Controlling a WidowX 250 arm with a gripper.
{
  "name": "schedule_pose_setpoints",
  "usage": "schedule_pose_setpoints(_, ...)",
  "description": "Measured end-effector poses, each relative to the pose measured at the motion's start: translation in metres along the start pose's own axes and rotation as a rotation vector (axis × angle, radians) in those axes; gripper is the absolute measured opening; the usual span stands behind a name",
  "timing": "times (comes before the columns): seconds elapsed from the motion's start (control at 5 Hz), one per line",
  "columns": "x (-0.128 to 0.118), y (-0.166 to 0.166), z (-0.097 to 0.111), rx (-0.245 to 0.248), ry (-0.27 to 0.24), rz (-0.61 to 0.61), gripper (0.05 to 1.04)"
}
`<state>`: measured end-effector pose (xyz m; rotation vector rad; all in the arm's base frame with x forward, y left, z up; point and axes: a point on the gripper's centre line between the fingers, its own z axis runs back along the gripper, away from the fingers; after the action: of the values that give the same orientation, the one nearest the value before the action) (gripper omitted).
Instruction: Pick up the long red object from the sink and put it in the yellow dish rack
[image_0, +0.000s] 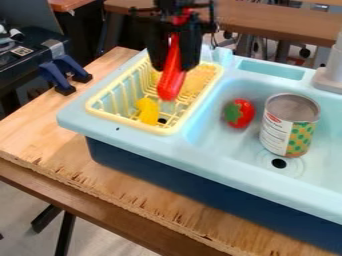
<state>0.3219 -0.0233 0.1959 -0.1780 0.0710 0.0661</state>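
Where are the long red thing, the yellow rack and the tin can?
Long red thing (173, 75): camera view, on the middle of its length.
Yellow rack (120, 121): camera view, on its front rim.
Tin can (289, 131): camera view, on its side, below the top.

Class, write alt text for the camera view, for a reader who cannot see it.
A black gripper holds a long red object over a yellow dish rack with a yellow toy inside; in the light blue sink alongside, a red-and-green toy sits near a can.

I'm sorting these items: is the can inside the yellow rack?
No, the can stands in the light-blue sink basin, outside the yellow rack.
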Motion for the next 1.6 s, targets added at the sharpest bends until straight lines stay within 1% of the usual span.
schedule_pose_setpoints(0.2,0.006,0.007,-0.013,0.001,-0.031,-0.002,0.561)
schedule_pose_setpoints(0.4,0.010,0.016,-0.014,0.011,-0.054,0.023,0.561)
schedule_pose_setpoints(0.6,0.017,0.029,-0.021,-0.023,-0.055,0.060,0.561)
schedule_pose_setpoints(1.0,0.026,0.037,-0.040,-0.071,-0.014,0.107,0.561)
schedule_pose_setpoints(1.2,0.031,0.031,-0.053,-0.116,0.017,0.114,0.561)
schedule_pose_setpoints(1.4,0.037,0.019,-0.056,-0.141,0.016,0.096,0.561)
schedule_pose_setpoints(1.6,0.038,0.017,-0.062,-0.147,0.032,0.103,0.561)
